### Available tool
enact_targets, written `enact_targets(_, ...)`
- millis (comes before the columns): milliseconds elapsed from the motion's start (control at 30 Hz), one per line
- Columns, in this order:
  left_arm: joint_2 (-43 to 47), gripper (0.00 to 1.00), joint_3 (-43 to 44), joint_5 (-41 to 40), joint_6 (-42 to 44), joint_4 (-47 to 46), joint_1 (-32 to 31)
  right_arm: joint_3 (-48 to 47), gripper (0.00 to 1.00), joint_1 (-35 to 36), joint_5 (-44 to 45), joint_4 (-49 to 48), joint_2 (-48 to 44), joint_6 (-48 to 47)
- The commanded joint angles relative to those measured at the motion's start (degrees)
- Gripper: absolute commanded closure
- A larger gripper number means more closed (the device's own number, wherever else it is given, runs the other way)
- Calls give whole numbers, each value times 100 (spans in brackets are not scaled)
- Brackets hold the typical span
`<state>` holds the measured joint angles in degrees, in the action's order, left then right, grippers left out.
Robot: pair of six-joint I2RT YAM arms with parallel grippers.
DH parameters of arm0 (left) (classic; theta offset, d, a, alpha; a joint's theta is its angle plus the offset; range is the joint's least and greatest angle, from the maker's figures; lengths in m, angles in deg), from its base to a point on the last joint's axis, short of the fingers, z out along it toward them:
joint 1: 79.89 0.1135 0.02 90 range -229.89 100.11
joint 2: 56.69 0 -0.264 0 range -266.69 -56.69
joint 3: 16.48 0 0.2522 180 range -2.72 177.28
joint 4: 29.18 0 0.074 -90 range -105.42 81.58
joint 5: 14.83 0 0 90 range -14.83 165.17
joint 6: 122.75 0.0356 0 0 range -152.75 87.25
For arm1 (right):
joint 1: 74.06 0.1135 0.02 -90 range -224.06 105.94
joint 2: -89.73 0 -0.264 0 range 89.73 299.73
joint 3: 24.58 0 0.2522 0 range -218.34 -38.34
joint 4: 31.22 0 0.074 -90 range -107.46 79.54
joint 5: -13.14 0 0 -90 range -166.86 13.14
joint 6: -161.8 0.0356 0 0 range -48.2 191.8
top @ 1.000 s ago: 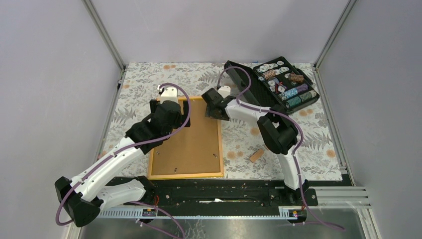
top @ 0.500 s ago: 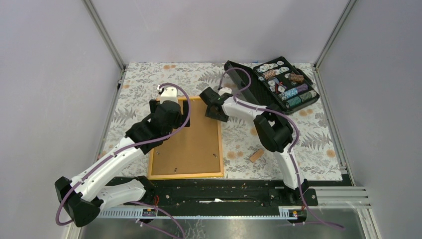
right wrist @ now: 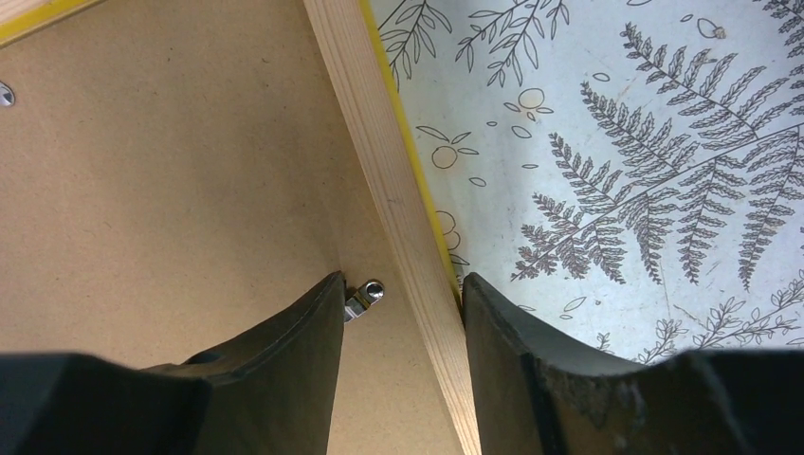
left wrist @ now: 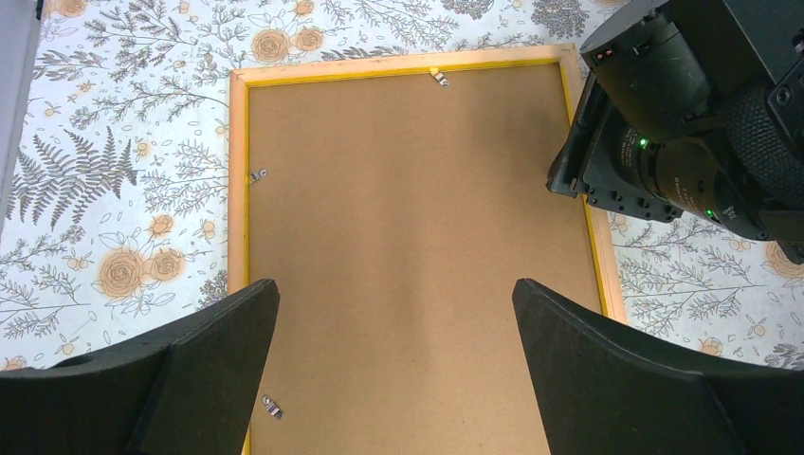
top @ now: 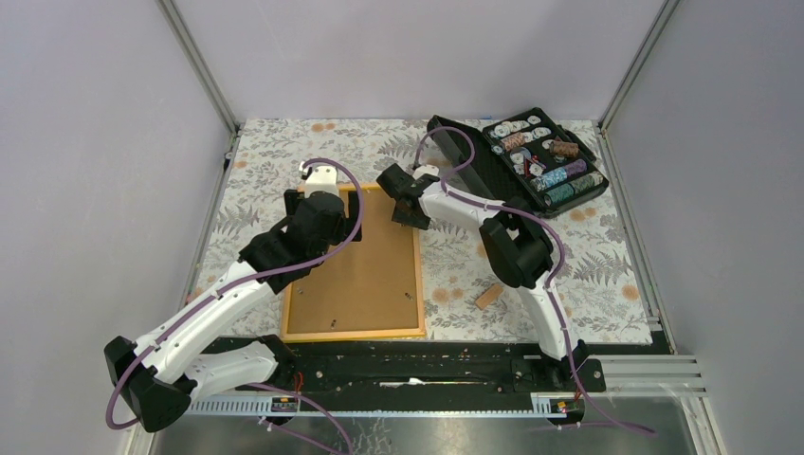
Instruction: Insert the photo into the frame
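Frame (top: 356, 275) lies face down on the floral tablecloth (top: 607, 256), brown fibreboard back upward, between the 2 arms. An open black case of chips (top: 531, 156) sits at the far right corner, well apart from it; a small wooden block (top: 489, 296) lies near the right arm's base. Frame border is thin, pale wood with a yellow edge; the board is matt and flat, with small metal tabs along its sides. Left gripper (left wrist: 393, 294) hangs above the board, jaws spread wide, holding nothing. Right gripper (right wrist: 403, 284) is partly open astride the frame's right rail, not clamped: 1 finger on the board just beside a metal tab (right wrist: 364, 296), the other at the rail's outer edge. Only the right wrist view shows this tab; the top view hides it under the wrist
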<state>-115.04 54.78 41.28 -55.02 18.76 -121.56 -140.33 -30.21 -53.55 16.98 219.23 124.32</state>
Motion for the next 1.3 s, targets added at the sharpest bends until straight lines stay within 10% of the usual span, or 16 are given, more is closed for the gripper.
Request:
enact_targets(0,82,1,-30,-135,73,-144,-21,204,57,78,-120,187,-149,-186)
enact_targets(500,60,1,-28,-109,73,-146,-17,351,100,-8,-246,-136,-223,-2387)
enact_targets(1033,62,1,-48,-92,64,-148,-13,531,100,-412,-645,-940,-335,-4573)
enact_targets(1267,22,1,-29,-92,69,-148,-12,389,53,-397,-1099,-560,-690,-4047)
